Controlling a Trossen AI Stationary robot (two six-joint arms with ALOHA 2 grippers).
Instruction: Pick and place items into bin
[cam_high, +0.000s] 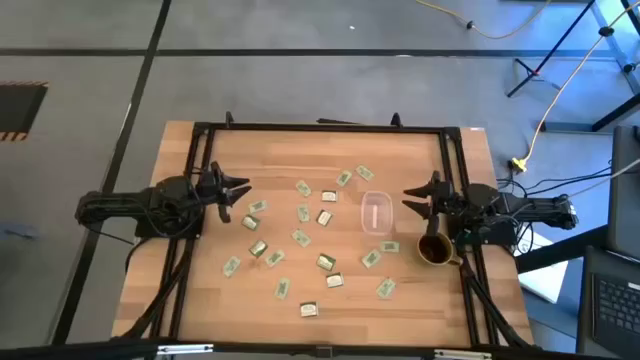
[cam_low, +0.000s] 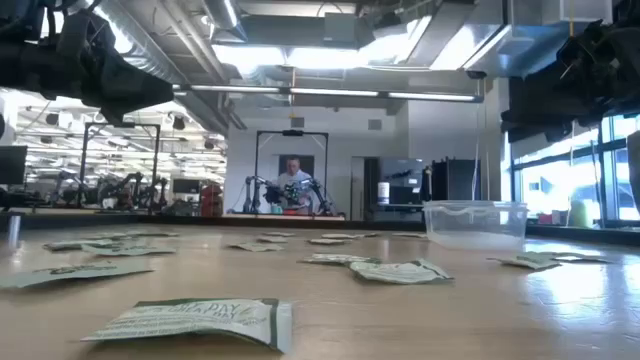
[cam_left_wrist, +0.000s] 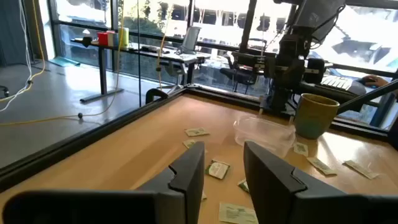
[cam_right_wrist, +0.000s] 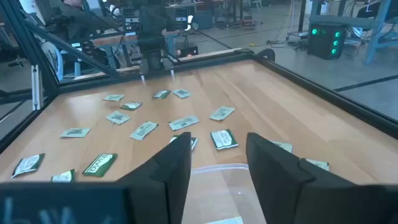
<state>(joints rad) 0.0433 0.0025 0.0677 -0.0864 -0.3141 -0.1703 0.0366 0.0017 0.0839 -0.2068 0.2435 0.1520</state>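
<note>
Several small pale green and white packets (cam_high: 302, 237) lie flat and scattered over the middle of the wooden table, also seen in the low view (cam_low: 205, 321). The clear plastic bin (cam_high: 376, 212) stands upright right of centre, with the packets around it. My left gripper (cam_high: 236, 194) hovers open at the table's left side, above the wood and short of the packets (cam_left_wrist: 218, 169). My right gripper (cam_high: 415, 200) hovers open at the right side, just right of the bin (cam_right_wrist: 214, 186). Neither touches anything.
A yellowish-brown mug (cam_high: 434, 249) stands near my right gripper, toward the near edge. A black frame rail (cam_high: 320, 128) runs around the table's edge. Bare wood (cam_high: 300, 155) lies along the far side. A person (cam_low: 292, 180) shows far off in the room behind.
</note>
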